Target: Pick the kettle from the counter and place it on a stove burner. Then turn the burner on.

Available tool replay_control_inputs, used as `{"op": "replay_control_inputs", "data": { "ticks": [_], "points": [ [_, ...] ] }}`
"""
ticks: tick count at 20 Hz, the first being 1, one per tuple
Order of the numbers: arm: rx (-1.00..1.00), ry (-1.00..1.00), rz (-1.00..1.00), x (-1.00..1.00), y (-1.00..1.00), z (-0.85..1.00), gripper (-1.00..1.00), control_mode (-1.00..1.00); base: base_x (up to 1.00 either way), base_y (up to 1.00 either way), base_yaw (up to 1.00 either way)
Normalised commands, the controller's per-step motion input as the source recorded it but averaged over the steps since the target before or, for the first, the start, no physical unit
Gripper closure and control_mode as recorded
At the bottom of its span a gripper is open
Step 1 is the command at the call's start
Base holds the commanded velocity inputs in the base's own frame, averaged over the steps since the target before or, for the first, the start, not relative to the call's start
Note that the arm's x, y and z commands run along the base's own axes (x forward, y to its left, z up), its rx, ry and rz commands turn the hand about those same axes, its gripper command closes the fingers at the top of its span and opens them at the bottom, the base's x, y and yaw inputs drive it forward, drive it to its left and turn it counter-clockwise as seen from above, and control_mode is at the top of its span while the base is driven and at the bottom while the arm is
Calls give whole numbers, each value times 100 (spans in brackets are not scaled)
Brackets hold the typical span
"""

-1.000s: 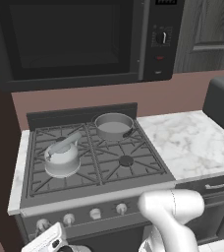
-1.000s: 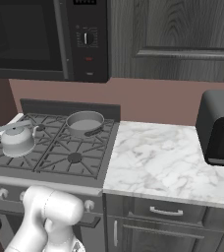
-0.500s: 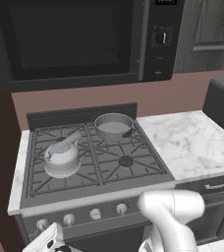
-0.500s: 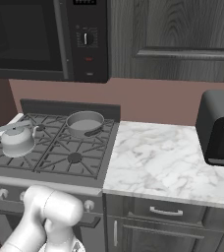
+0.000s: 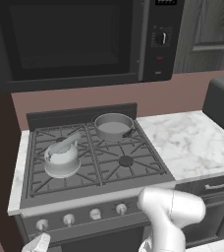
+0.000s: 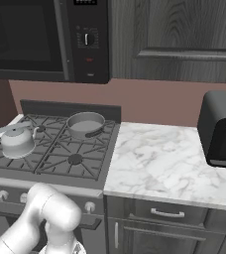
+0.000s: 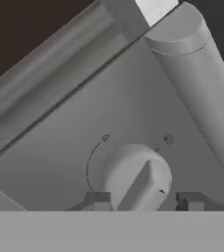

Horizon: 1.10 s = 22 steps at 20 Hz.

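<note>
The silvery kettle (image 5: 61, 158) (image 6: 17, 141) stands upright on the grate of the front-left stove burner (image 5: 39, 178), with nothing touching it. The white marble counter (image 5: 192, 142) (image 6: 159, 163) lies to the right of the stove. My gripper (image 5: 35, 243) hangs low in front of the stove's control panel, below its leftmost knob. In the hand view the gripper (image 7: 143, 201) is open in front of a round silver knob (image 7: 136, 177), with a gap between the knob and the right fingertip. The knob's ridge lies diagonally.
A straight-sided grey pot (image 5: 113, 126) (image 6: 85, 124) sits on the back-right burner. A row of silver knobs (image 5: 95, 213) lines the stove front. A dark toaster (image 6: 224, 129) stands at the counter's right end, and a black microwave (image 5: 74, 39) hangs above the stove.
In the left base view my gripper has slid slightly lower and to the left along the stove front. The kettle and pot have stayed put.
</note>
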Motion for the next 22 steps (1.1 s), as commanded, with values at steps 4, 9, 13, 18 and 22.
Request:
{"op": "replay_control_inputs", "data": {
  "ticks": [4,9,13,18,22],
  "points": [
    [-25,35,33,23,0,-57,100,-100,0,0,0],
    [-19,21,27,22,0,-40,100,-100,0,0,0],
    [-17,21,28,7,0,-33,100,-100,0,0,0],
    [-4,6,18,0,0,-8,100,-100,0,0,0],
    [7,-7,0,-8,-22,32,100,-100,0,0,0]
  ]
}}
